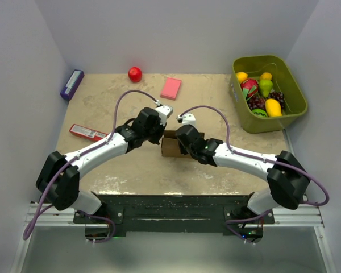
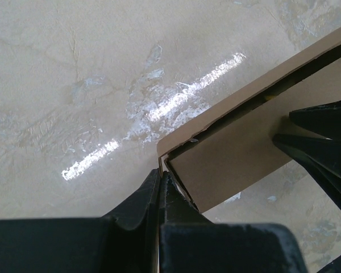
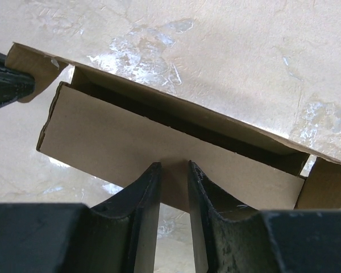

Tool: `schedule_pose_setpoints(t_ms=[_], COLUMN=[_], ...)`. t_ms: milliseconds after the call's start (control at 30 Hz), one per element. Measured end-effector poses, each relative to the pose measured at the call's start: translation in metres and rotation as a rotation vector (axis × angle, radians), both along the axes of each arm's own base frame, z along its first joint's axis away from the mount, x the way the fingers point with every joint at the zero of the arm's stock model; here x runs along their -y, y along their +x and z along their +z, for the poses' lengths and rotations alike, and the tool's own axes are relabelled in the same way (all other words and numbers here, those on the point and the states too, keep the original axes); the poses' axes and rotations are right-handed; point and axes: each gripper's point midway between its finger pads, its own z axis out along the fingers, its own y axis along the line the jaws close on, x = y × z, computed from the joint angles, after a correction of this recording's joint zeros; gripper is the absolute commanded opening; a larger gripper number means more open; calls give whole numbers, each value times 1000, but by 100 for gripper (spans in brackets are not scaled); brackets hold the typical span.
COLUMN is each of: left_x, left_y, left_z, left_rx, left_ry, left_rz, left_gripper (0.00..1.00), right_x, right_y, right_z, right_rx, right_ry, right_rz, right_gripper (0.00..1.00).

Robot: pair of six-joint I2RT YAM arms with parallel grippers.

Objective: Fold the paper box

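My left gripper [image 2: 160, 177] is clenched on an end flap of the box [image 1: 169, 147]. The right gripper [image 3: 173, 170] has its jaws narrowly parted, tips on the lid panel, pinching nothing I can see. The box sits mid-frame in the top view, between them. I judge it mostly formed: walls up, lid not shut, end flaps loose. Both wrist views show the dark gap under the lid; from above, the wrists hide it.
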Motion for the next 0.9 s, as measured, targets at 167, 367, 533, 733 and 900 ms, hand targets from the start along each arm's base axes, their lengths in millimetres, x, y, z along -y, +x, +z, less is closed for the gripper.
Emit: schedule_pose_setpoints(t_ms=[167,367,533,733,900], left_x=[3,9,12,16,16], left_y=[-2,-3,-3,-7,-7], left_z=[0,-1,-5,-7,-6], left_rx=[-34,-62,-61,-61,-65], left_ry=[-44,-115,-168,-231,-255], left_rz=[40,80,102,114,126], left_gripper=[0,0,0,0,0], right_x=[-1,0,1,0,-1], right_y=[2,3,3,4,6], right_z=[-2,-2,-3,-6,-6], right_rx=[1,3,3,2,6], right_ry=[4,5,5,3,3], right_rz=[-13,-23,-25,-28,-31], right_gripper=[28,28,27,27,27])
